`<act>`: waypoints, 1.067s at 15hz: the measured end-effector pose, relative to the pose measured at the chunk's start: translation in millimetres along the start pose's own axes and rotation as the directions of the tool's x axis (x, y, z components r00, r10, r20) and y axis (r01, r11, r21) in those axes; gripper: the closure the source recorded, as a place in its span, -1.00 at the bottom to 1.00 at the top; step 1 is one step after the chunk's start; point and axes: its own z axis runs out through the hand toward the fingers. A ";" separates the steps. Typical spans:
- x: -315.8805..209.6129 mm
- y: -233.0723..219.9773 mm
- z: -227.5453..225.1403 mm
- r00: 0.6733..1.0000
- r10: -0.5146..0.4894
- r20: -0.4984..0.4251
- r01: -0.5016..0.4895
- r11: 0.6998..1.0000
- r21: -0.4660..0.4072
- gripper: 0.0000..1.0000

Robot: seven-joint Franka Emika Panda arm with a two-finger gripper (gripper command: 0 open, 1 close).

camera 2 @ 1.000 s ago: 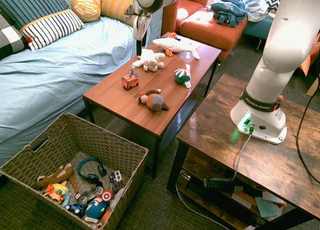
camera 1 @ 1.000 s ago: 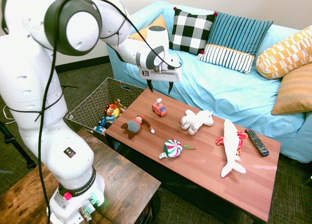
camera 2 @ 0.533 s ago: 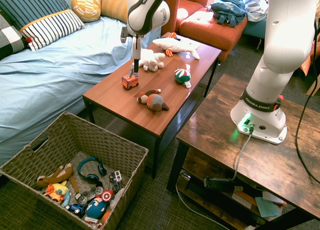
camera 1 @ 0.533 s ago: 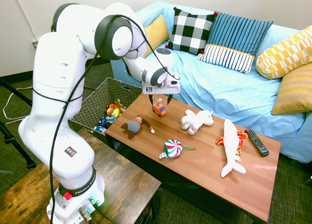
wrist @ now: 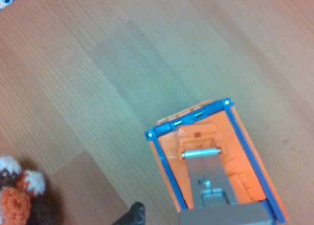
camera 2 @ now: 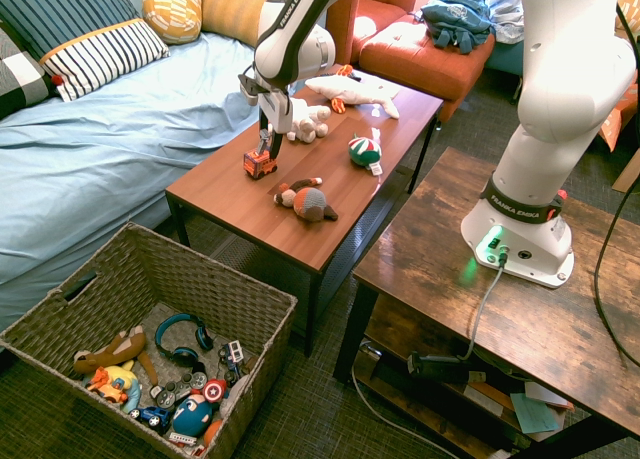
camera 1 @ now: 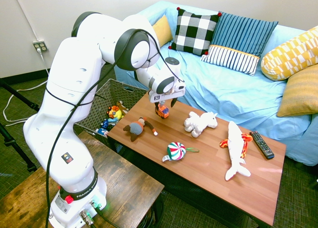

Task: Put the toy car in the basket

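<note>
The pincer point(camera 1: 165, 103) has dropped from above to straddle the car point(camera 1: 161, 110), jaws spread wide, nothing gripped yet; the car sits on the desk point(camera 1: 208, 158), basket point(camera 2: 60, 324) at seven o'clock; closing comes next

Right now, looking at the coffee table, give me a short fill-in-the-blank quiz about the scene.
1. The open gripper is directly above the toy ____.
2. The toy car stands on the ____, not yet lifted.
3. The basket sits on the ____ beside the table.

Missing words: car; table; floor
</note>
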 end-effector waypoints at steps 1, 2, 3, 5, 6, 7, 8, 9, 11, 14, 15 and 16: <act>-1.3 0.0 4.4 1.000 -0.013 0.002 0.013 1.000 0.013 -1.00; -1.0 -1.5 6.0 1.000 -0.022 -0.001 0.022 0.999 0.027 1.00; -0.1 -4.4 5.4 1.000 -0.028 -0.005 0.029 0.999 0.037 1.00; 1.2 -9.4 5.2 1.000 -0.030 -0.009 0.030 0.998 0.049 1.00; 1.1 -9.5 5.4 1.000 -0.026 -0.009 0.027 0.998 0.052 1.00; 0.7 -8.6 5.7 1.000 -0.021 -0.009 0.022 0.998 0.053 1.00; 0.2 -7.7 6.4 1.000 -0.018 -0.008 0.018 0.998 0.055 1.00; -0.6 -7.5 8.2 1.000 -0.016 -0.005 0.016 0.998 0.057 1.00; -2.3 -7.5 12.4 1.000 -0.012 0.001 0.012 0.998 0.061 1.00; -4.0 -4.8 16.5 1.000 -0.007 0.002 0.006 0.998 0.060 1.00; -3.9 -4.5 16.3 1.000 -0.006 0.001 0.006 0.998 0.059 1.00; -3.5 -4.1 15.7 1.000 -0.006 0.000 0.006 0.998 0.058 1.00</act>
